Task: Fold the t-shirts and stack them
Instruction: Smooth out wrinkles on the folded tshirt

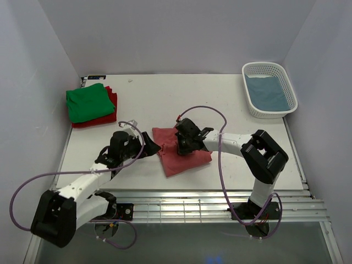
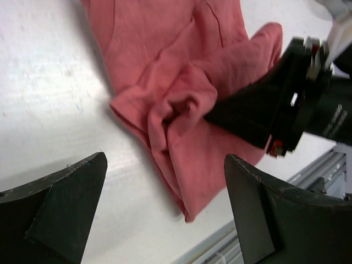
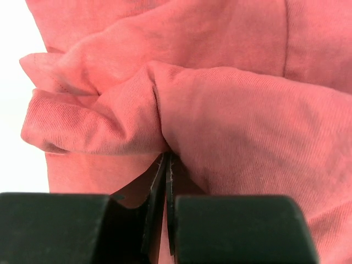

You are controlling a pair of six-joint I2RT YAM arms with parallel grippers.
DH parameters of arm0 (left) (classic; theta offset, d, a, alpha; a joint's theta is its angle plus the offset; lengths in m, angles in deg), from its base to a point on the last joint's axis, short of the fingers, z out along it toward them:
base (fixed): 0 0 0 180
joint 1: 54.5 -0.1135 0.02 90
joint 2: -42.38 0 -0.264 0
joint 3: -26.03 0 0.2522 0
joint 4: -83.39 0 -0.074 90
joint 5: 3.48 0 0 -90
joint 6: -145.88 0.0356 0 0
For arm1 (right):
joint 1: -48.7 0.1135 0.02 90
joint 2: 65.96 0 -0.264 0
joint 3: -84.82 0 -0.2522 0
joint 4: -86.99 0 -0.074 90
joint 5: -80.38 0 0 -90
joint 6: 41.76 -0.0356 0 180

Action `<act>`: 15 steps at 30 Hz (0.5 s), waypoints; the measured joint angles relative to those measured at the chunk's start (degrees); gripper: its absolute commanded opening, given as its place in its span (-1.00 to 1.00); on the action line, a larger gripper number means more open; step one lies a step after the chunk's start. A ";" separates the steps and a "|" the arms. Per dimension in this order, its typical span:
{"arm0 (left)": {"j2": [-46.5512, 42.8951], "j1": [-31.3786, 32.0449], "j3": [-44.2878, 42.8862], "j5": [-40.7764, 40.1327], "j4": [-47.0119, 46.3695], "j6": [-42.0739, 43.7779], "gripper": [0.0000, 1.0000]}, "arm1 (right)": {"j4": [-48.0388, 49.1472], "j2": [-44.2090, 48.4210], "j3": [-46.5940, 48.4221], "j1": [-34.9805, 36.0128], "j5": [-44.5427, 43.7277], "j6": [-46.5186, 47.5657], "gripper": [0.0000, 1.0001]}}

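Pink shirt (image 1: 181, 162): lay on the desk (image 1: 148, 104) near its front edge, between the two arms. It was partly flat and partly gathered into a raised, crumpled fold near its middle.
Right claw (image 1: 181, 147): clamped on the pink shirt. In the right wrist view its fingers (image 3: 236, 225) met tip to tip with a pinch of cloth caught between them.
Pink shirt against right claw: the gathered fold sat directly at the fingertips and bulged out on both sides of them. The rest of the garment spread beyond the tips and to either side.
Left claw (image 1: 153, 148): jaws spread wide, gripping nothing. It stood at the left edge of the pink shirt.
Pink shirt against left claw: in the left wrist view the bunched edge lay just ahead of the gap between the two fingers (image 2: 66, 203), with bare desk to one side. It could not be told whether cloth and fingers touched.
Green shirt (image 1: 89, 102): folded, at the far left corner of the desk, on top of the dark red shirt (image 1: 94, 122).
Dark red shirt: folded under the green one, with its edges showing along the near and right sides.
Grey-blue shirt (image 1: 268, 92): lay inside the basket (image 1: 247, 91).
Basket: white lattice, at the far right corner of the desk, well apart from both claws.
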 measured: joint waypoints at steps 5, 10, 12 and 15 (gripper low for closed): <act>-11.61 1.36 8.61 0.04 -0.09 -5.60 0.96 | -1.90 0.33 1.60 0.46 -2.67 -0.42 -0.81; -14.73 3.30 11.67 -0.57 -0.13 -9.42 0.96 | -5.03 4.46 2.23 0.46 -6.10 -0.68 -0.14; -14.36 4.31 11.78 -1.11 -0.24 -10.21 0.96 | -5.86 7.19 2.23 0.46 -8.15 0.00 0.11; -12.79 6.45 11.41 -3.34 -0.52 -10.80 0.96 | -6.14 10.38 2.23 -0.11 -10.45 1.18 0.20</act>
